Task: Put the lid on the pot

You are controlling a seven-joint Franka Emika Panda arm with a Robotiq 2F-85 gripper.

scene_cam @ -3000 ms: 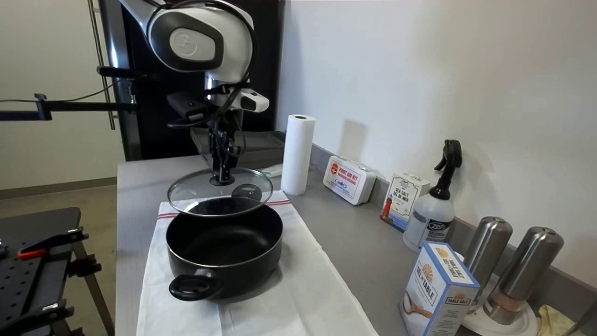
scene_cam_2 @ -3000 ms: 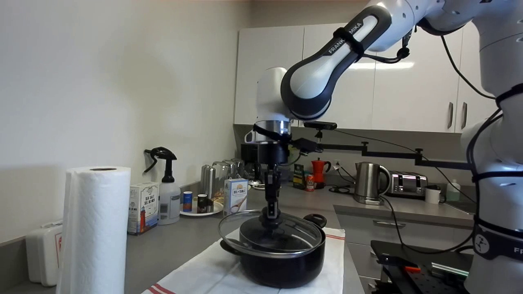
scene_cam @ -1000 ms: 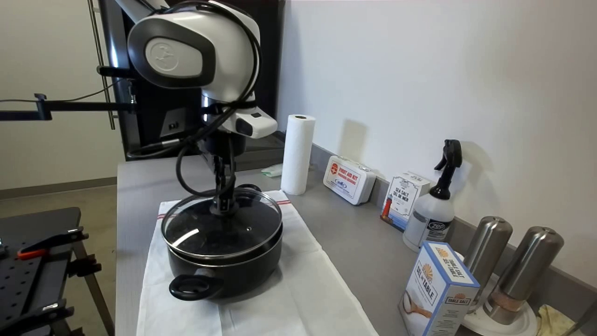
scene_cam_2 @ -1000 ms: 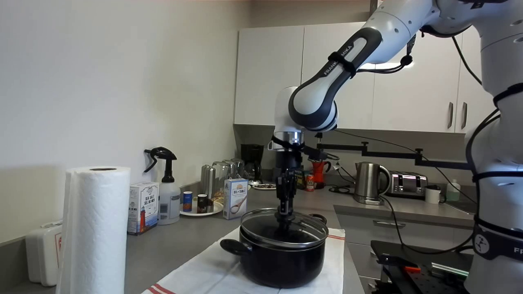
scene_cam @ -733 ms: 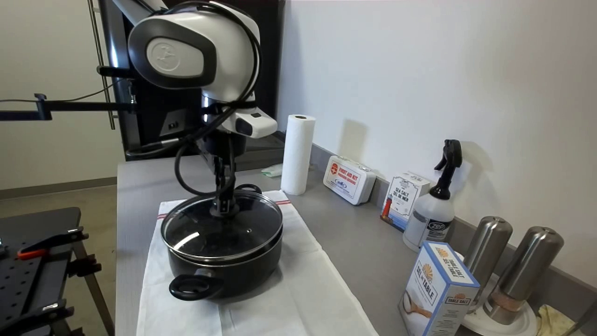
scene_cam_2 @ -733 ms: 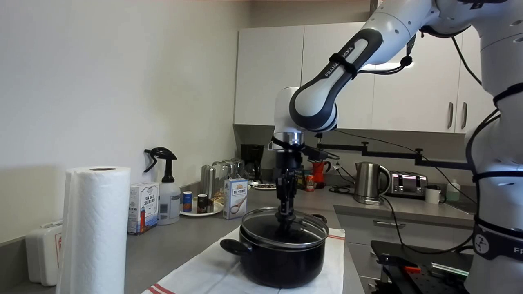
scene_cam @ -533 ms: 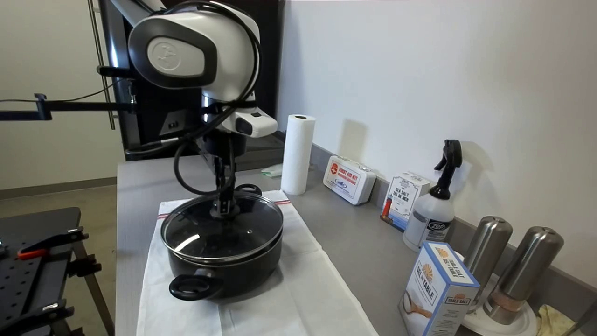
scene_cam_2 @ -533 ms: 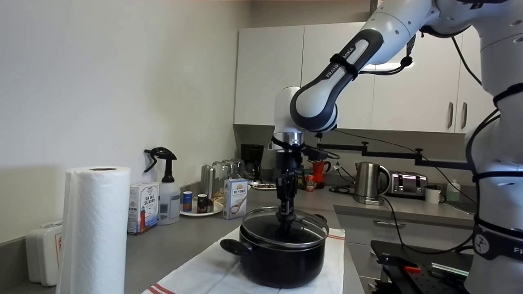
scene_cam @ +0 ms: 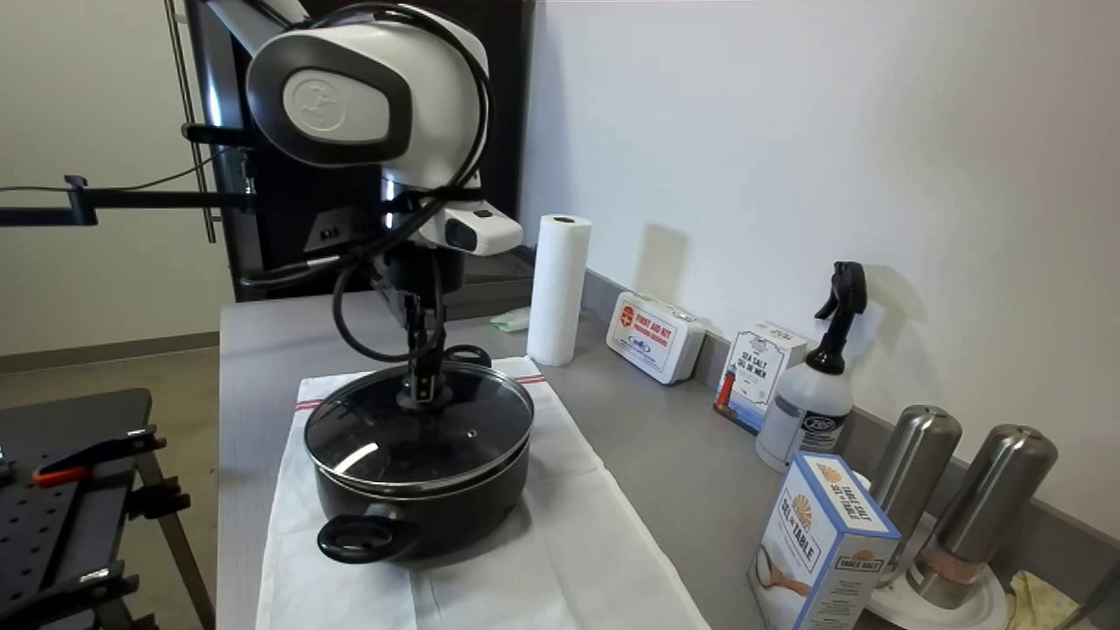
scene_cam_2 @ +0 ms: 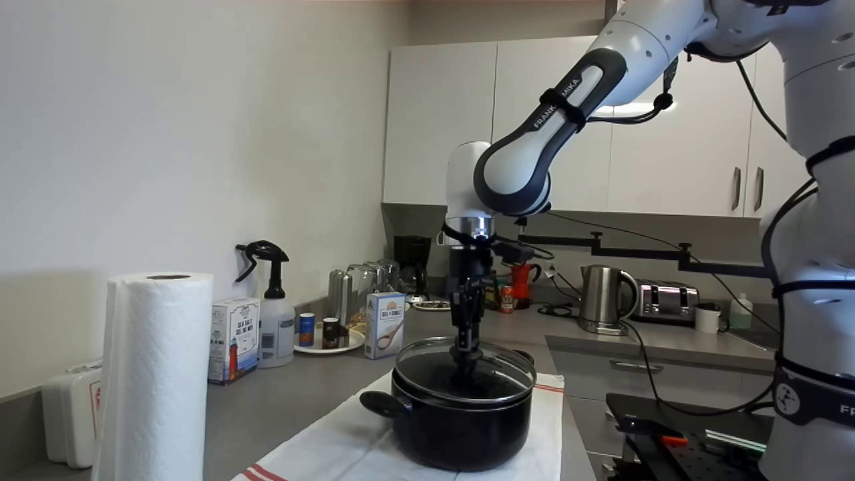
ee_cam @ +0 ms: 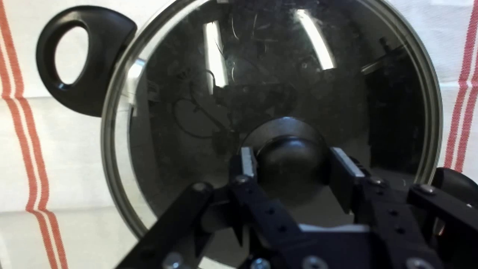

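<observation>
The see-through glass lid [scene_cam: 376,437] lies over the opening of the black pot [scene_cam: 455,522], roughly centred. In an exterior view the lid [scene_cam_2: 427,371] looks slightly tilted on the pot [scene_cam_2: 461,434]; whether its rim touches all round I cannot tell. My gripper [scene_cam: 425,387] points straight down at the lid's middle. In the wrist view my gripper [ee_cam: 297,163] has its fingers against both sides of the dark knob [ee_cam: 293,149]. The lid [ee_cam: 261,93] fills most of that view, with a pot handle on either side.
The pot stands on a white towel [scene_cam: 560,542] with red stripes. A paper towel roll [scene_cam: 560,293], first aid kit [scene_cam: 654,339], sea salt box [scene_cam: 757,376], spray bottle [scene_cam: 805,416], table salt box [scene_cam: 822,542] and steel canisters [scene_cam: 914,464] stand along the wall.
Three seconds ago my gripper held the lid above the pot, off-centre. It has since come down and across onto the pot. In the last second it has shifted only slightly.
</observation>
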